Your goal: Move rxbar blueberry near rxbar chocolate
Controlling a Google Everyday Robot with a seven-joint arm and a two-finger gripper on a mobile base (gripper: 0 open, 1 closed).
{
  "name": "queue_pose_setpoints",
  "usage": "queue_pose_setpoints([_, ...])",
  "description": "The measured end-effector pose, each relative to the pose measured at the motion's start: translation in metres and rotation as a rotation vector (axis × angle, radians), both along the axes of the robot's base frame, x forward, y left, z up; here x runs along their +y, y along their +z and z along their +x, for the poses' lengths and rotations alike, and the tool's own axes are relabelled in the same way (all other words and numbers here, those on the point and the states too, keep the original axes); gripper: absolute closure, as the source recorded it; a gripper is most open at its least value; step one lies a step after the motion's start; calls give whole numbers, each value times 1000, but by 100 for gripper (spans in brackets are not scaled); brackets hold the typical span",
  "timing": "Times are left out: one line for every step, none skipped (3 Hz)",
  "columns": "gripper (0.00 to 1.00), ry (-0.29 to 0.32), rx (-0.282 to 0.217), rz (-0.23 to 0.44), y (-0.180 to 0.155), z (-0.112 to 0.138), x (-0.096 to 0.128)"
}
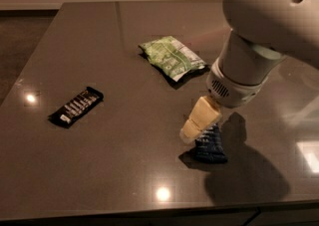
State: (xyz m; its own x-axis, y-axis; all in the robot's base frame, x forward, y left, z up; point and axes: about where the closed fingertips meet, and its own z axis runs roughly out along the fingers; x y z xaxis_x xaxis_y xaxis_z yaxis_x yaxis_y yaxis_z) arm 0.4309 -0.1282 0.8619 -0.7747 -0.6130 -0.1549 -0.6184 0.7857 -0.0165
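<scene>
Gripper: cream-coloured two-finger gripper (193, 128) at the end of the big white arm (259, 31), down low over the front right part of the table, right at the top end of the blue bar, maybe touching it
Gripper state: cannot tell whether open or closed, not holding anything
Blue bar: small flat dark blue snack bar wrapper, the rxbar blueberry (211, 146), lying on the table just beside the gripper and partly hidden by it
Black bar: small flat black snack bar wrapper with white words, the rxbar chocolate (76, 106), lying flat on the left side, well apart from the blue bar
Other thing: crinkly green-and-white bag (172, 58), further back
Table: shiny dark brown table top (109, 170)
Feel, a guess: light, thin, a bit bendy, smooth and slippery, not easy to break
Where to hold, a guess: near the middle, pinching the two long edges, so no flopping or sliding out
Watch out: flat on a hard slick top, so easy to push along instead of lifting
</scene>
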Motion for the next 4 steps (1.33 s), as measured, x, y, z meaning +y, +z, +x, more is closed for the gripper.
queue_pose_setpoints([0, 2, 19, -20, -11, -4, 2])
queue_pose_setpoints([0, 12, 41, -42, -23, -7, 3])
queue_pose_setpoints([0, 16, 49, -45, -27, -8, 4])
queue_pose_setpoints([18, 33, 71, -50, -35, -10, 7])
